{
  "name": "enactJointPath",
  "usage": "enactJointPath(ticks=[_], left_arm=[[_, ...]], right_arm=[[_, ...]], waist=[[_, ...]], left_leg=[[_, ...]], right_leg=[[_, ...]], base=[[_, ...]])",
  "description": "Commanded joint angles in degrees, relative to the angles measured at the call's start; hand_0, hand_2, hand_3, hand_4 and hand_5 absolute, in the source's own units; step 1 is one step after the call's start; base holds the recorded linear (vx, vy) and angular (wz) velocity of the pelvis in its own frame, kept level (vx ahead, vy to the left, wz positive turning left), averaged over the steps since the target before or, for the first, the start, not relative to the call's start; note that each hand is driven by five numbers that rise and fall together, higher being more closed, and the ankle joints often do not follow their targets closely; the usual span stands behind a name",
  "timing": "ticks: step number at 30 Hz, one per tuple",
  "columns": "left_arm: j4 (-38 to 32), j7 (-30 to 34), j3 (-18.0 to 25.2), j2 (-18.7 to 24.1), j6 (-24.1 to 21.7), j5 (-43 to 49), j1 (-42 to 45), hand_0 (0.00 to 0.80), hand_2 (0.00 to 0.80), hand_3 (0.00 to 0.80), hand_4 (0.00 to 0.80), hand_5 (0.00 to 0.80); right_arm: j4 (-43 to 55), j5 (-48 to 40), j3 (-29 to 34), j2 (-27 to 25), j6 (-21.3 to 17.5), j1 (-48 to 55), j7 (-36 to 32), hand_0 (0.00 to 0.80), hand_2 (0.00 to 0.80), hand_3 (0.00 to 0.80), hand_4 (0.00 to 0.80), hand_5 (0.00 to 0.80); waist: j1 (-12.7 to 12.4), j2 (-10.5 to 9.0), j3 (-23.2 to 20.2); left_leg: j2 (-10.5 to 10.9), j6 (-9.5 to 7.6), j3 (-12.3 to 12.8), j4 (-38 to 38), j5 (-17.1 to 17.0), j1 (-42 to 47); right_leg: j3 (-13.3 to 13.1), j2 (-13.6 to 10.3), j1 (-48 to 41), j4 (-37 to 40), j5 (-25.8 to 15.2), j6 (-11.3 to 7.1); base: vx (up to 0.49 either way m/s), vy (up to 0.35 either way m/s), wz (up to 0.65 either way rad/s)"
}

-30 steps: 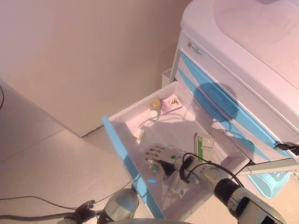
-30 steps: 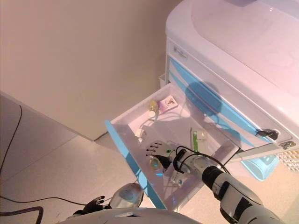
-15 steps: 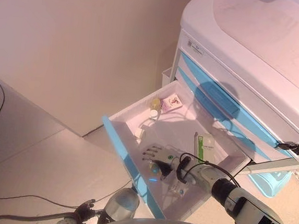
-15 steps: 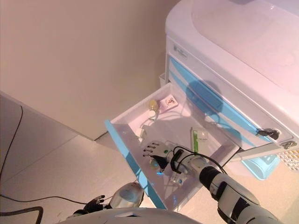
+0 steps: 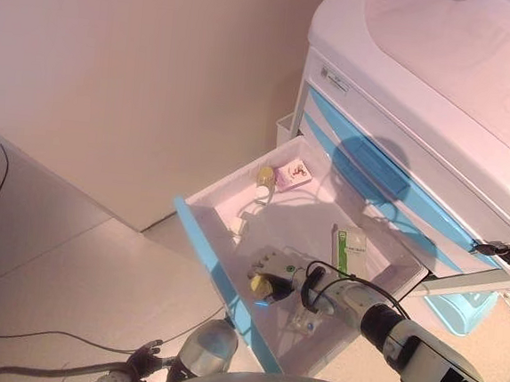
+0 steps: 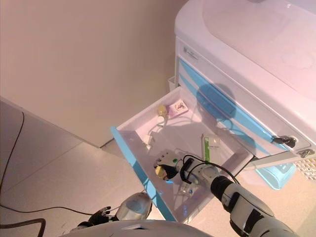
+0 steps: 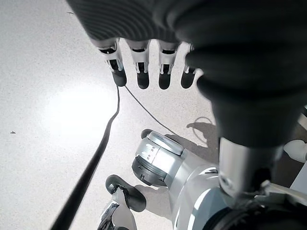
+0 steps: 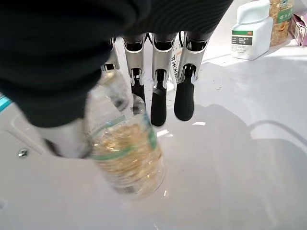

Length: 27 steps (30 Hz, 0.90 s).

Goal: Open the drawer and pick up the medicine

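The cart's drawer (image 5: pixel 214 279), white with a blue front, stands pulled out. My right hand (image 5: pixel 273 269) is inside it near the front, its fingers (image 8: pixel 158 98) and thumb still closing round a clear medicine bottle (image 8: pixel 125 155) of yellow capsules, which shows as a yellow patch (image 5: pixel 260 285) under the hand. The bottle is tilted and low over the drawer floor. My left hand (image 7: pixel 144 72) hangs over the floor with relaxed fingers, holding nothing.
Also in the drawer are a green-and-white box (image 5: pixel 349 249), a pink box (image 5: pixel 292 173), a yellow bottle (image 5: pixel 265 176) at the back, a white bottle (image 8: pixel 252 28) and a small clear pack (image 5: pixel 305 320). The white cart (image 5: pixel 425 90) rises behind, with a pale blue bin (image 5: pixel 459 312) at its right.
My right hand's fingers are curling in from spread to close round the bottle, and the bottle's yellow contents now show under the hand. The drawer has not moved.
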<state>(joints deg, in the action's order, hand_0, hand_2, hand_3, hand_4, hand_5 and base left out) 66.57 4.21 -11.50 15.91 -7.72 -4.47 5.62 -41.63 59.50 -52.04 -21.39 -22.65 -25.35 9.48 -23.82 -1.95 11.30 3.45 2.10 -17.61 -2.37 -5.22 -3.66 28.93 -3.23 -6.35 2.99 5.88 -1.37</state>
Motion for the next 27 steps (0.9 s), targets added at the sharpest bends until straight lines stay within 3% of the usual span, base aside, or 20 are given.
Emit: enactJointPath(ticks=[1,13,19,21,24,27], left_arm=[[2.48,-0.48,-1.95,0.24,-0.41,1.23,-1.24,0.0,0.0,0.0,0.0,0.0],[2.28,-0.94,-2.35,0.2,-0.38,2.03,-0.75,0.0,0.0,0.0,0.0,0.0],[2.21,-1.17,-2.07,0.27,1.0,3.56,-0.43,0.0,0.0,0.0,0.0,0.0],[2.22,-1.17,-1.73,0.51,1.63,3.82,-0.3,0.0,0.0,0.0,0.0,0.0],[1.73,-1.35,-1.04,1.08,2.61,3.74,0.2,0.0,0.0,0.0,0.0,0.0],[1.5,-1.38,-0.88,1.3,3.21,3.39,0.15,0.0,0.0,0.0,0.0,0.0]], right_arm=[[2.95,0.1,-2.18,0.52,-0.97,-0.76,1.66,0.8,0.8,0.8,0.8,0.8],[2.3,0.07,-1.82,0.51,0.24,-0.37,2.49,0.8,0.8,0.8,0.8,0.8],[6.23,-4.04,-0.41,-1.44,0.98,-0.67,1.57,0.8,0.8,0.8,0.8,0.8],[10.49,-9.52,0.5,-3.39,1.12,-0.91,-2.28,0.8,0.8,0.8,0.8,0.8],[21.2,-24.56,3.23,-8.2,4.26,0.09,-15.76,0.8,0.8,0.8,0.8,0.8],[26.78,-31.04,5.28,-10.91,6.21,0.9,-21.53,0.8,0.8,0.8,0.8,0.8]], waist=[[-0.58,-0.04,-0.49],[-0.56,-0.42,-0.79],[0.48,-1.09,-1.38],[1.29,-1.48,-1.73],[3.61,-2.17,-2.44],[4.91,-2.46,-3.0]], left_leg=[[2.3,-0.89,-1.39,-1.7,1.61,0.06],[2.29,-0.99,-1.13,-1.75,1.84,0.45],[2.2,-1.17,-0.05,-1.7,2.53,1.2],[2.0,-1.19,0.85,-1.69,2.78,1.55],[1.51,-1.37,3.18,-1.7,3.32,2.34],[1.42,-1.55,4.21,-1.7,3.24,2.39]], right_leg=[[-3.04,-2.5,2.98,-3.69,-2.53,-1.36],[-3.4,-2.38,2.74,-3.3,-2.83,-1.51],[-4.86,-2.28,2.68,-2.57,-3.69,-1.93],[-5.72,-2.24,2.7,-2.33,-4.09,-2.15],[-7.75,-2.19,2.84,-2.15,-4.71,-2.55],[-8.59,-2.23,3.17,-2.02,-5.21,-2.75]], base=[[0.0,0.0,0.0],[0.0,0.0,0.0],[0.004,-0.002,-0.02],[0.012,0.0,-0.17],[0.007,0.011,-0.27],[0.007,0.019,-0.33]])
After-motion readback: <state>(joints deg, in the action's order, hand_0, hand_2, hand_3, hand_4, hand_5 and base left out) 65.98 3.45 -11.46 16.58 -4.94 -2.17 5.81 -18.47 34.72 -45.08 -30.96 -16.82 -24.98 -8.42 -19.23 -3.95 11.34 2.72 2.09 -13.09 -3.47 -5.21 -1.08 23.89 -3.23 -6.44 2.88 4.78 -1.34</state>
